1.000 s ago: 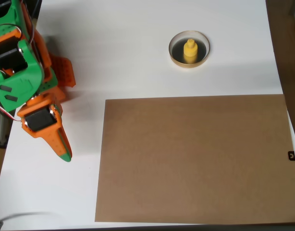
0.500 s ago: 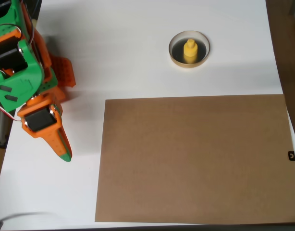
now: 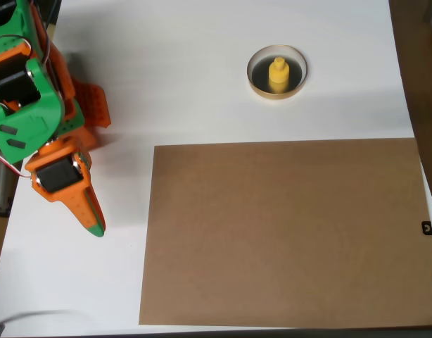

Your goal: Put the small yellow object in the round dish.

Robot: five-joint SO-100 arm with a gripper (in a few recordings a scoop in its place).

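Yellow piece sits in the dish, far from the pincer

In the overhead view the small yellow object [image 3: 277,74] stands upright, knob up, inside the round dish [image 3: 277,94], on its dark floor and within the tan rim. From the pincer [image 3: 91,222], which lies low at the left edge of the white table [image 3: 188,77], the dish lies well apart, up and to the right, beyond the top edge of the brown cardboard sheet [image 3: 286,232]. The pincer's orange, green-tipped fingers look pressed together into one point, gripping nothing. Judging by this layout, the placing appears done, so no reach toward the dish seems needed.
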